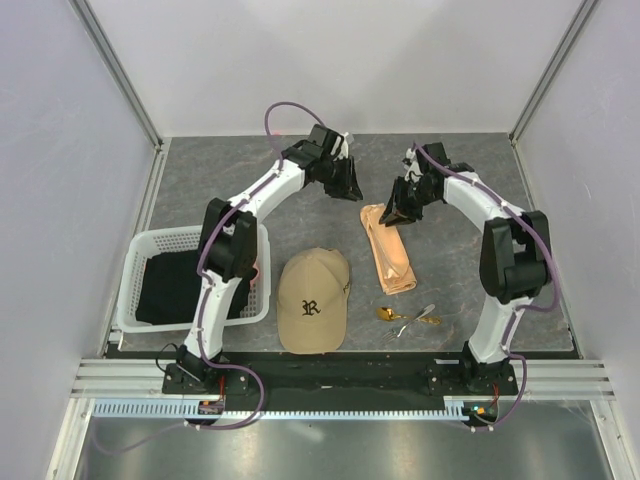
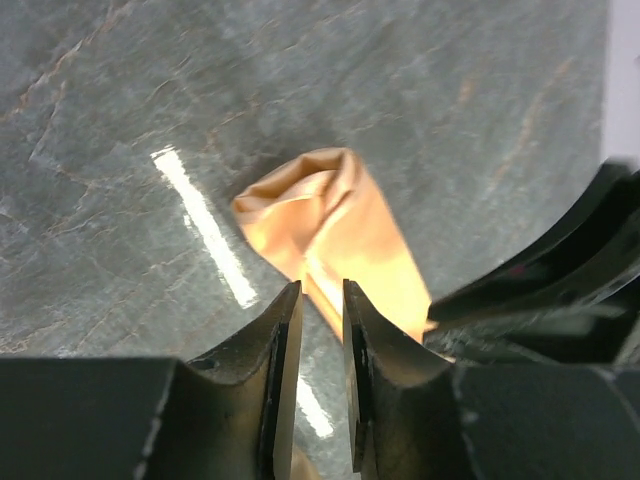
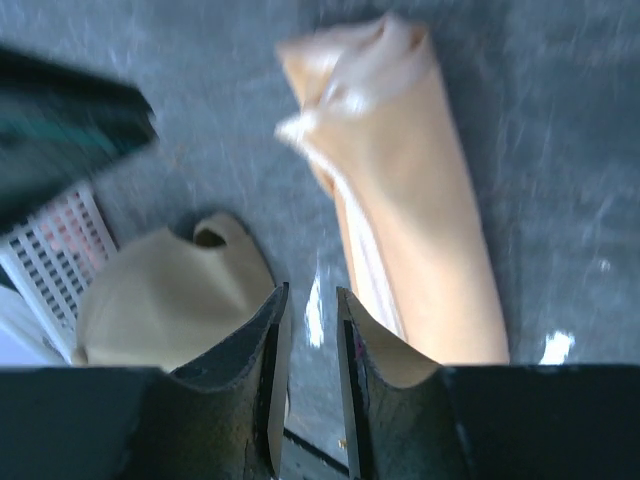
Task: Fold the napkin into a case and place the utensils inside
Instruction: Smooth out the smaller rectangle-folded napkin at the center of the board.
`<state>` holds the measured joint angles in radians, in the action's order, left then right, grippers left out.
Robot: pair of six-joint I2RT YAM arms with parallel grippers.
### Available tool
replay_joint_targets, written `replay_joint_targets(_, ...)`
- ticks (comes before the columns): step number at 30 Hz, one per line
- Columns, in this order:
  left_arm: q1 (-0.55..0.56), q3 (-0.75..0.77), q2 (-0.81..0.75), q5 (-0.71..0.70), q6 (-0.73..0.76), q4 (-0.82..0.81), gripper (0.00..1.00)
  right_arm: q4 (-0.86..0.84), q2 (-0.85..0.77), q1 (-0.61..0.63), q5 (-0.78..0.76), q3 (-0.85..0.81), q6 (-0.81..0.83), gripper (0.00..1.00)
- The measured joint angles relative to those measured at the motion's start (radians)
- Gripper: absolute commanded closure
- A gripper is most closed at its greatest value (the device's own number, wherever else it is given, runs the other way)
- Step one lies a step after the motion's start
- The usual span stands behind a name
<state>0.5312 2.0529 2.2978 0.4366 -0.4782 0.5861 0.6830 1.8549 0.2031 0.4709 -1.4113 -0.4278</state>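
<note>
Black fingertips of the left gripper (image 2: 322, 292) filled the bottom of the left wrist view, jaws standing narrowly apart with nothing between them. Right gripper (image 3: 312, 295) was much the same: a slim gap, empty, though that view was blurred.

Napkin (image 1: 390, 255) lay on the grey table (image 1: 480, 160), already folded into a long narrow strip. Its long axis ran from the far middle of the table back toward the arm bases, leaning slightly to the right at the near end. The far end looked bunched and open-mouthed.

From above, the right gripper hung over or just beside that far end; contact could not be judged. The left gripper was near the same end but off to its left, apart from the cloth. In the left wrist view the strip lay just ahead of the jaws and a little right; in the right wrist view it lay ahead and to the right.

Utensils (image 1: 408, 318), a gold spoon (image 1: 386, 313) among them, lay on the table just beyond the strip's near end, outside the cloth. Tan cap (image 1: 313, 300) sat left of the napkin; a white basket (image 1: 140, 245) with black cloth (image 1: 185, 285) stood further left.

Judgement: folding seemed largely done and loading not begun. The right arm was nearer both napkin and cutlery, so it seemed the likelier one for the pick, reaching back along the strip's length.
</note>
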Motion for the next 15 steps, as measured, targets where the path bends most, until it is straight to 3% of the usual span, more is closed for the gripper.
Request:
replay_joint_targets(8, 0.042, 0.000, 0.066, -0.069, 0.006, 0.016, 0.77, -0.091, 0.209, -0.027, 0.005, -0.095, -0.086, 0.92)
replay_joint_targets(15, 0.087, 0.000, 0.084, -0.119, 0.008, 0.018, 0.75, -0.140, 0.269, -0.029, 0.026, -0.108, -0.139, 0.97)
